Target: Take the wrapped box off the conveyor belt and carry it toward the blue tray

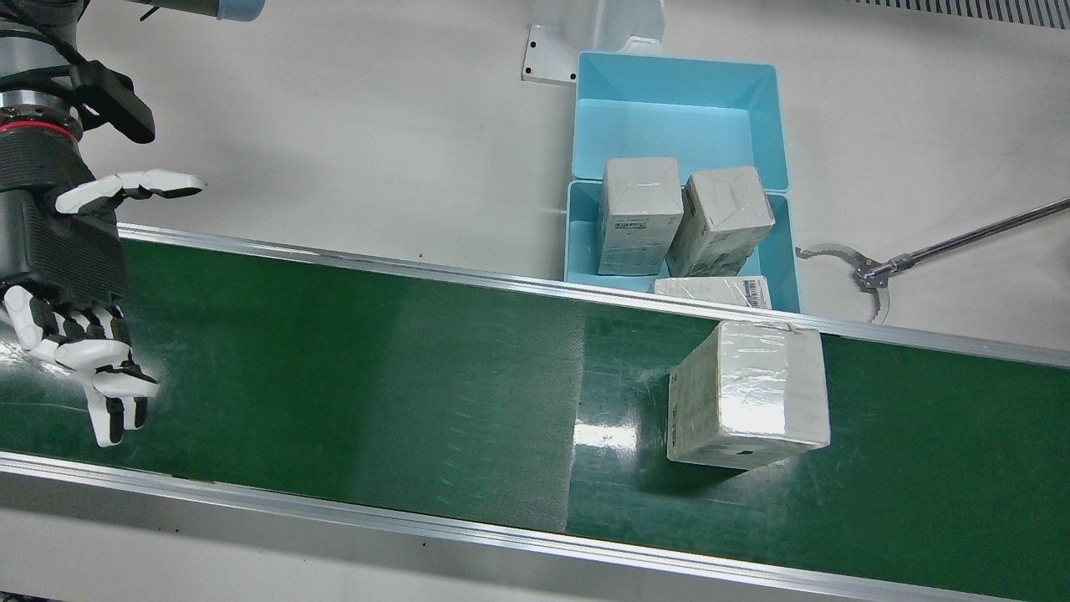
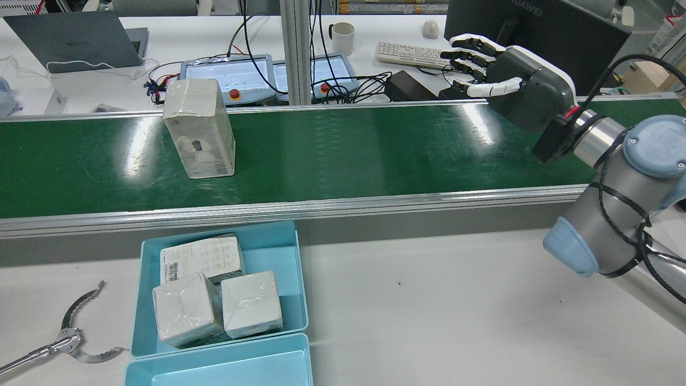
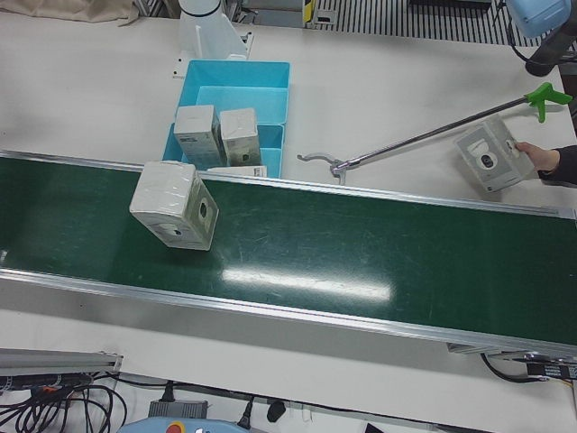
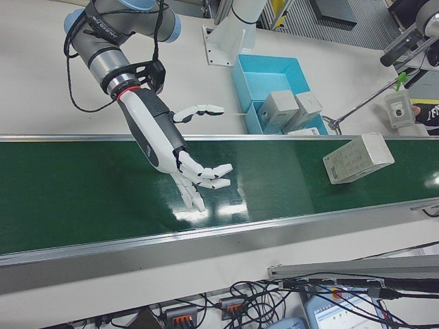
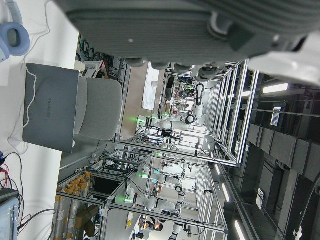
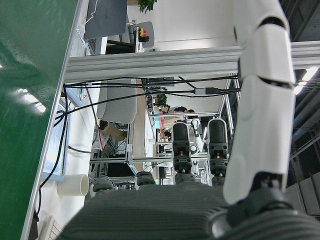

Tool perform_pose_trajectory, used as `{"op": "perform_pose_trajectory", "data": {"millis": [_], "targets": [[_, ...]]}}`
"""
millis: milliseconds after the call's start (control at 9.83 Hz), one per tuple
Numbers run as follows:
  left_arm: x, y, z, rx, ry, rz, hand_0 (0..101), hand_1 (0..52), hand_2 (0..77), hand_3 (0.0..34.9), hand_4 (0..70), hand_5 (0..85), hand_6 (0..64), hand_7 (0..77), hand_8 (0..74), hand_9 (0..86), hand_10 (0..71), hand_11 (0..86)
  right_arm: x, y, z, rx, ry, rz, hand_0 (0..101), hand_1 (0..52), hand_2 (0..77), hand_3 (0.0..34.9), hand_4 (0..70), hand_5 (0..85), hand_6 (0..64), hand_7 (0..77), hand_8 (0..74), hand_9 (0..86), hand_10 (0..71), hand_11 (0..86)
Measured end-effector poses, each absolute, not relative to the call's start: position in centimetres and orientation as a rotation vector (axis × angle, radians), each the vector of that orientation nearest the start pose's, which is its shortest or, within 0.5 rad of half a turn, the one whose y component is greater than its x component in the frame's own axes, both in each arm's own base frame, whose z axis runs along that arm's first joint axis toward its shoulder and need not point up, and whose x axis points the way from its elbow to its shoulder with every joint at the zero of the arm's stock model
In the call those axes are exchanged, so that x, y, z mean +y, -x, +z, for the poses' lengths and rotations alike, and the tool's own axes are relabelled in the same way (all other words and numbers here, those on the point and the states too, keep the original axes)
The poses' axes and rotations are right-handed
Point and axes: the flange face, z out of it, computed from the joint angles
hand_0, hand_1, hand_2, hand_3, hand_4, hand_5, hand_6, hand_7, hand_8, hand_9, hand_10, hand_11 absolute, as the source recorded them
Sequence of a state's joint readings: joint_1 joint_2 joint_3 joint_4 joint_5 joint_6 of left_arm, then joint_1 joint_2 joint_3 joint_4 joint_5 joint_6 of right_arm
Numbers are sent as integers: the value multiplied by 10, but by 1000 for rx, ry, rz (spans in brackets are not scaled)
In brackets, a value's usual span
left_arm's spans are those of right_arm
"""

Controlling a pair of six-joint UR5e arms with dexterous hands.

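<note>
1. I am seeing one wrapped box (image 1: 752, 393) standing upright on the green conveyor belt (image 1: 376, 393), just across the belt's rail from the blue tray (image 1: 585, 242).
2. My right hand (image 1: 71, 276) is hovering over the belt's other end, well apart from the box, fingers (image 1: 117, 401) spread and gripping nothing.
3. Only the underside of my left hand (image 5: 200, 30) is showing, in its own camera, and I cannot tell how its fingers are set.
4. Three wrapped boxes (image 2: 214, 297) are sitting in the tray already: two upright and side by side, one flat at the belt side.
5. A second blue tray (image 1: 681, 117) is butting against the first and holding nothing.
6. A reacher grabber (image 3: 424, 135) is lying on the table beside the trays, its claw (image 1: 861, 276) near the first tray.
7. A person's hand (image 3: 541, 158) is holding one more box (image 3: 487, 158) at the table's far edge.
</note>
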State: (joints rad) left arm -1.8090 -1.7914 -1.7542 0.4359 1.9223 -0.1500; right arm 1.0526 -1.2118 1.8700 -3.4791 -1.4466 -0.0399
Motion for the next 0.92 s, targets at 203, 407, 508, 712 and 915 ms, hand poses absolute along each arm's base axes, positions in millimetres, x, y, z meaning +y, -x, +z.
{"op": "perform_pose_trajectory", "data": {"millis": [203,407,508,712,915], "targets": [[-505,225,526,2191,303,-2279,0,0,11,0,0,11,0,5,0,0,5,0,-580,163,385,2693,-529,-1951,471,125,164,212,93,344,27,251,0,49,0,11],[-505,225,526,2191,303,-2279,0,0,5,0,0,11,0,0,0,0,5,0,-580,163,385,2692,-529,-1951,472,136,158,214,93,344,27,251,0,49,0,11],[-505,225,526,2191,303,-2279,0,0,5,0,0,11,0,5,0,0,5,0,-580,162,385,2691,-531,-1950,472,136,158,207,93,344,27,251,0,49,0,11],[-505,225,526,2191,303,-2279,0,0,11,0,0,11,0,0,0,0,0,0,-579,163,384,2695,-531,-1947,472,136,164,207,93,344,27,251,0,49,0,11],[-505,225,526,2191,303,-2279,0,0,11,0,0,11,0,0,0,0,5,0,-579,163,383,2697,-531,-1947,471,136,164,201,93,344,27,251,0,49,0,11]]}}
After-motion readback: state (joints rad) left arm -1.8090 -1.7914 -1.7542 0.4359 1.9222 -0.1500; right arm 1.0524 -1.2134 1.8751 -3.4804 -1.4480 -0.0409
